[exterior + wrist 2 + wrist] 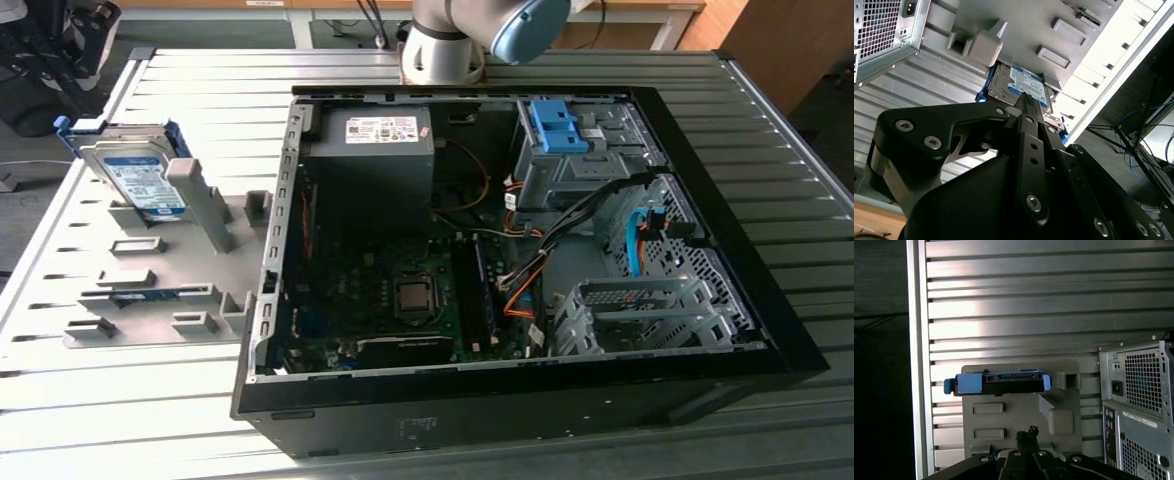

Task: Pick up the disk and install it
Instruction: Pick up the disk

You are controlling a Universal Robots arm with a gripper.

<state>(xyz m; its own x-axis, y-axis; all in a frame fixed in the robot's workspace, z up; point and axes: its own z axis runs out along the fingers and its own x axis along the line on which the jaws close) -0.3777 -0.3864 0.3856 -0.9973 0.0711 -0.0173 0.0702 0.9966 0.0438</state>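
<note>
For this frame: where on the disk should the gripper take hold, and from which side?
Probably the raised upper end of the disk, pinched across its thin profile, label face to back, coming from above. It stands upright in the grey holder with its lower end seated, so the top edge looks freest.

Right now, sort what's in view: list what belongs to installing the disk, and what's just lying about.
For the job:
disk, in the grey holder
gripper
open computer case

Lying about:
power supply
blue bracket inside the case
table
</note>
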